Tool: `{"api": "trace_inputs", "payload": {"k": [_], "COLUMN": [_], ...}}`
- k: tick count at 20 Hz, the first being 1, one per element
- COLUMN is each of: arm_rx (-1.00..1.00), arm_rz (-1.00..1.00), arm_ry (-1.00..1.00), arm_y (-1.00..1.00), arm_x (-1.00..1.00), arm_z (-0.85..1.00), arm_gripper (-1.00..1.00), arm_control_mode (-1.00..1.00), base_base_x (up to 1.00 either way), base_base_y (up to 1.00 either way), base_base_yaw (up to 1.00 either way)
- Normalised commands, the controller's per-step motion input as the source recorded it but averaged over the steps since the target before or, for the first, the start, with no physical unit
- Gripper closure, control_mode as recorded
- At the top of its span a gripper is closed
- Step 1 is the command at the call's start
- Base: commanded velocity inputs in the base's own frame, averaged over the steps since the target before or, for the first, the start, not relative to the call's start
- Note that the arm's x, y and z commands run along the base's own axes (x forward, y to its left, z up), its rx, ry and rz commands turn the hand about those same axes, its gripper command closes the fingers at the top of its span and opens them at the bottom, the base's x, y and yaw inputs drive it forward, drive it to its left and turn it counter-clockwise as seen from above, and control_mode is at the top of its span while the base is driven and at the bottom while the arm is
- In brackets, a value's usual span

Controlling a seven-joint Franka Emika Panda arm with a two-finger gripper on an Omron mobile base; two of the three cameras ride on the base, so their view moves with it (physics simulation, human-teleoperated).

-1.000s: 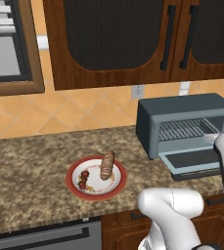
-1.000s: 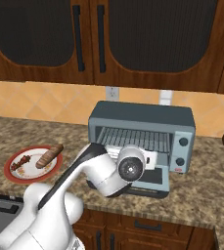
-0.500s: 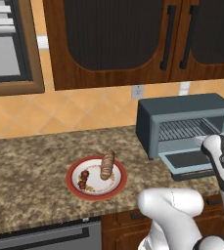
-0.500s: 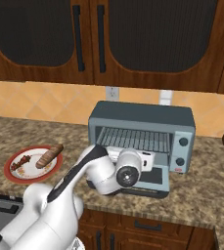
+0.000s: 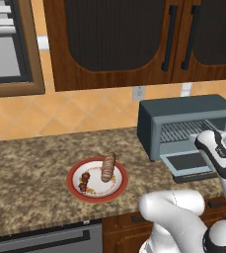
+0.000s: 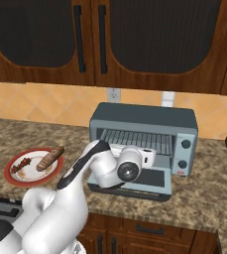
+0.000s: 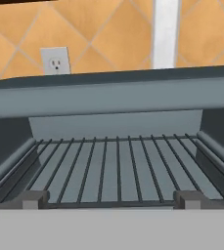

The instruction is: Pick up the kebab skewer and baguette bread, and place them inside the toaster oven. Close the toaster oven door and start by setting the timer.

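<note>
fingers: spread wide, empty, facing the wire rack of the toaster oven
toaster oven door: dropped open
kebab skewer, baguette bread: on plate, well left of the fingers

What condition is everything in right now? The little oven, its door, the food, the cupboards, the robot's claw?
toaster oven: open, rack bare
oven door: dropped down flat
wire rack: nothing on it
baguette: lying on the plate
kebab skewer: lying on the plate beside the loaf
plate: on the counter, holding both foods
cupboard doors: shut
claw: open, holding nothing, facing the oven
</note>
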Motion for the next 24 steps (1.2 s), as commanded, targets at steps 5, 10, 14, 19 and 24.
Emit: {"api": "trace_inputs", "payload": {"k": [5,10,14,19,24], "arm_rx": [0.00,0.00,0.00,-0.01,0.00], "arm_rz": [0.00,0.00,0.00,-0.01,0.00], "arm_ry": [0.00,0.01,0.01,0.02,0.07], "arm_y": [0.00,-0.01,-0.04,0.02,-0.02], "arm_x": [0.26,0.08,0.04,0.31,0.20], "arm_z": [0.00,-0.20,-0.10,0.00,-0.01], "arm_gripper": [-1.00,-1.00,-1.00,-1.00,-1.00], "arm_control_mode": [-1.00,-1.00,-1.00,-1.00,-1.00], "base_base_x": [0.00,0.00,0.00,0.00,0.00], "base_base_y": [0.00,0.00,0.00,0.00,0.00], "base_base_yaw": [0.00,0.00,0.00,0.00,0.00]}}
